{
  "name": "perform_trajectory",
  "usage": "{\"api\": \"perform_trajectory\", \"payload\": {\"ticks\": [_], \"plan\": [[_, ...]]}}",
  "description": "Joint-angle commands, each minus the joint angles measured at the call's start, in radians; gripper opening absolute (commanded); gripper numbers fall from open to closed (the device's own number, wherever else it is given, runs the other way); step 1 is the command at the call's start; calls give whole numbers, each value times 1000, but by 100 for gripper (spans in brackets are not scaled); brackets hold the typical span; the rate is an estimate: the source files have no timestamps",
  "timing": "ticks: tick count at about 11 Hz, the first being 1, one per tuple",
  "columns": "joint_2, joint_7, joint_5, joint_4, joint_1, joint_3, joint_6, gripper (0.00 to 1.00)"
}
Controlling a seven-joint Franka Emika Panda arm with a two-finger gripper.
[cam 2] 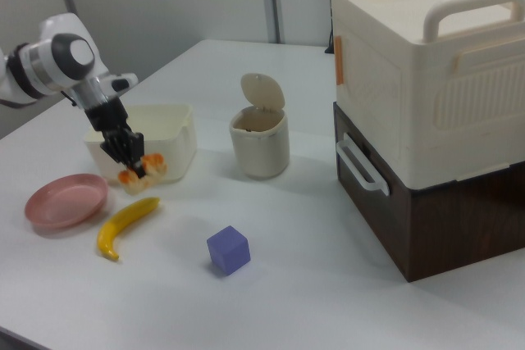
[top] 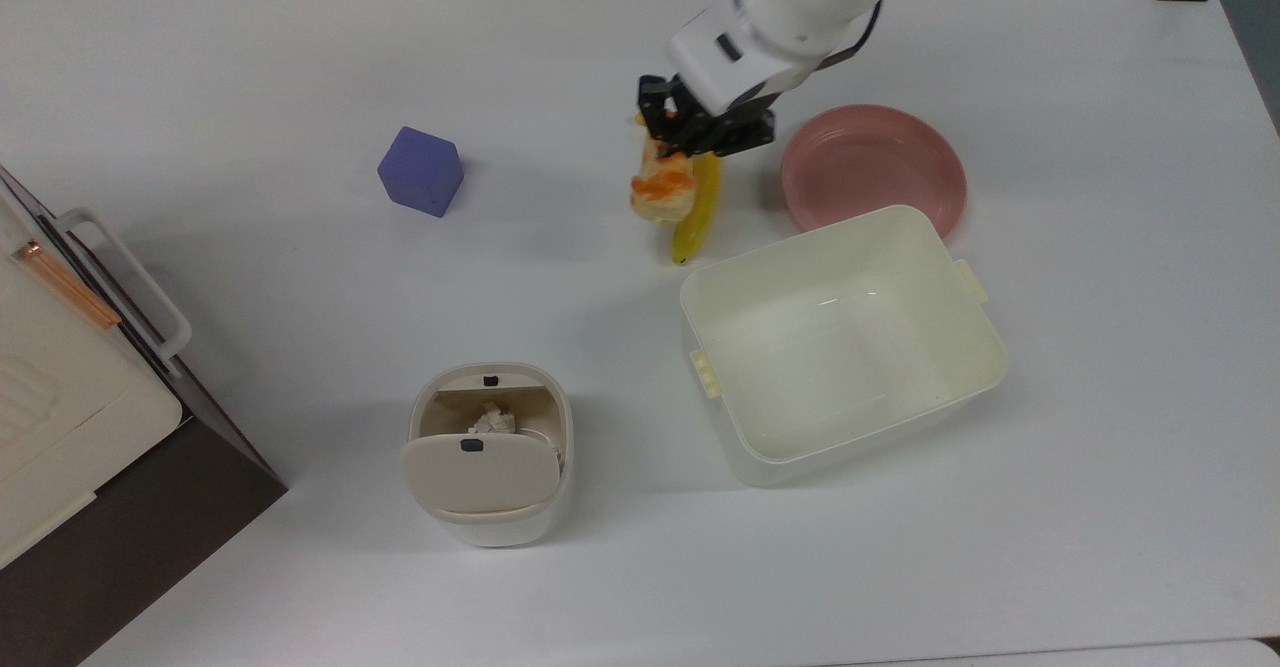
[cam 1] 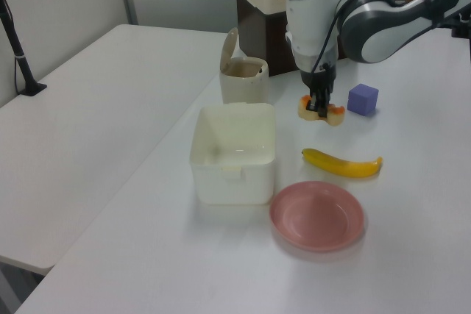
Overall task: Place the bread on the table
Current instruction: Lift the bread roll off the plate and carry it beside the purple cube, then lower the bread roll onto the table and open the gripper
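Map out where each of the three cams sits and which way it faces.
Top view: overhead, looking straight down on the table; arm enters from its top edge, gripper holding the bread above the banana.
Left view: raised at the plate end, looking along the table toward the stacked boxes; arm comes from the left view's right.
Right view: raised at the opposite end, boxes nearest; arm at the right view's left.
Shared: the pink plate, purple cube.

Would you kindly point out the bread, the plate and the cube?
bread [top: 662, 192], top view, toasted top.
plate [top: 872, 162], top view, bare middle.
cube [cam 2: 228, 249], right view, front face.
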Motion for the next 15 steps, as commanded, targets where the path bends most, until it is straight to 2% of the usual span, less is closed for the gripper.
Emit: {"api": "perform_trajectory", "payload": {"ticks": [1, 8, 9, 10, 11, 15], "plan": [[-1, -50, 1, -86, -48, -1, 15, 0], [13, -95, -17, -100, -156, -3, 19, 0], [11, -95, -17, -97, -162, -3, 18, 16], [13, -93, -17, -96, -165, -3, 18, 83], [13, -89, -25, -96, -163, -3, 15, 100], [13, -87, -46, -94, -163, -3, 12, 100]]}}
